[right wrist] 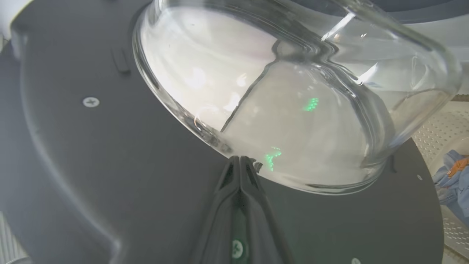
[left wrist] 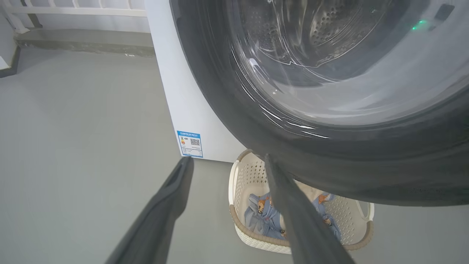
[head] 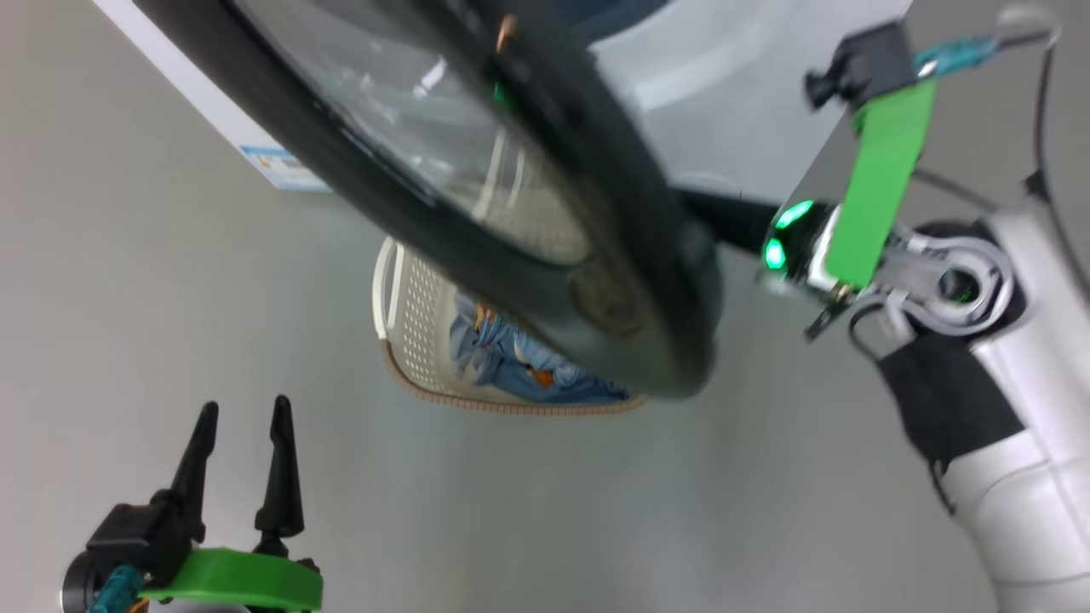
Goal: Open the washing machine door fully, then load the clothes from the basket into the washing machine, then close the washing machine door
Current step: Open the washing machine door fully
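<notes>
The washing machine door (head: 477, 238) stands swung out from the white washing machine (head: 732, 85), its black rim and glass hanging over the basket (head: 409, 315). My right gripper (right wrist: 240, 158) is shut with nothing in it, its tips against the door's dark grey inner face (right wrist: 91, 146) at the foot of the glass bowl (right wrist: 293, 110). My right wrist (head: 851, 255) reaches in behind the door. My left gripper (head: 243, 426) is open and empty over the floor, left of the basket (left wrist: 242, 176). Blue bear-print clothes (left wrist: 262, 216) lie in the basket, partly hidden by the door.
Grey floor (head: 128, 298) spreads to the left and in front of the machine. A blue label (left wrist: 189, 143) marks the machine's lower corner. A low concrete step (left wrist: 84, 40) and a white railing run along the back left.
</notes>
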Controlling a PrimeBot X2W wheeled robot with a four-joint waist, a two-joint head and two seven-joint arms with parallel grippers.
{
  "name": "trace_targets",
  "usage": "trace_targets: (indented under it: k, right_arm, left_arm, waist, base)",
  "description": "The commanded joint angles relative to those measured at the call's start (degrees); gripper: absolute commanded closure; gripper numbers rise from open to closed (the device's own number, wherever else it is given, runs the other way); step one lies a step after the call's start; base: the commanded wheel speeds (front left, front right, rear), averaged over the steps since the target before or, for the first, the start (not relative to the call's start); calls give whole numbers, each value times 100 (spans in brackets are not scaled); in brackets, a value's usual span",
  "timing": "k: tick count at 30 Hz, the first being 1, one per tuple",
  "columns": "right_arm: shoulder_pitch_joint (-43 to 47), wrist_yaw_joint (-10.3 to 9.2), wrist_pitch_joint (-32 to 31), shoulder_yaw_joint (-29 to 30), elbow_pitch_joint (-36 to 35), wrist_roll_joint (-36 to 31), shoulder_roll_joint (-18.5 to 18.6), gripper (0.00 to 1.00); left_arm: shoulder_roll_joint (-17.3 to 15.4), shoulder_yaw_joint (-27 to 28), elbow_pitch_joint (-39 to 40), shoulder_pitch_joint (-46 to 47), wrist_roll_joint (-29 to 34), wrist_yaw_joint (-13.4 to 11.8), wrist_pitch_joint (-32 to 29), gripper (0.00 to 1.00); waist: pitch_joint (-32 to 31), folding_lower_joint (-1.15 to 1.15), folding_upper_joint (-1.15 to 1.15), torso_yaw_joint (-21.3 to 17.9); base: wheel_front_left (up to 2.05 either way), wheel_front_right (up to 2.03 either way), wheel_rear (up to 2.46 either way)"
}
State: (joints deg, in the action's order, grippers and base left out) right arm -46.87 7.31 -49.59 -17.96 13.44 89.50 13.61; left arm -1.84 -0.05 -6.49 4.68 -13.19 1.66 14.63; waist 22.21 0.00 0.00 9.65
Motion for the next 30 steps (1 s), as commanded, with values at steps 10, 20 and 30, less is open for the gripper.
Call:
trace_targets:
  k: [10,20,30]
  right_arm:
    - [977,18,142,-571,-230,2,-681,100]
    - [1390,18,693,-1169,-65,-60,-1014,100]
    - [1476,18,1484,-1742,204,66,-1069,100]
  left_arm:
    - [-104,38,20,-270,-169,-176,37,0]
    - [-104,-45,30,-373,-237,-251,37,0]
    - [-104,-199,58,-413,-346,-317,37,0]
  waist:
    - [-815,0,0,12]
    - [-1205,0,0,159]
    - [-1387,0,0,343]
  base:
    - [0,0,0]
    - [0,0,0]
    - [0,0,0]
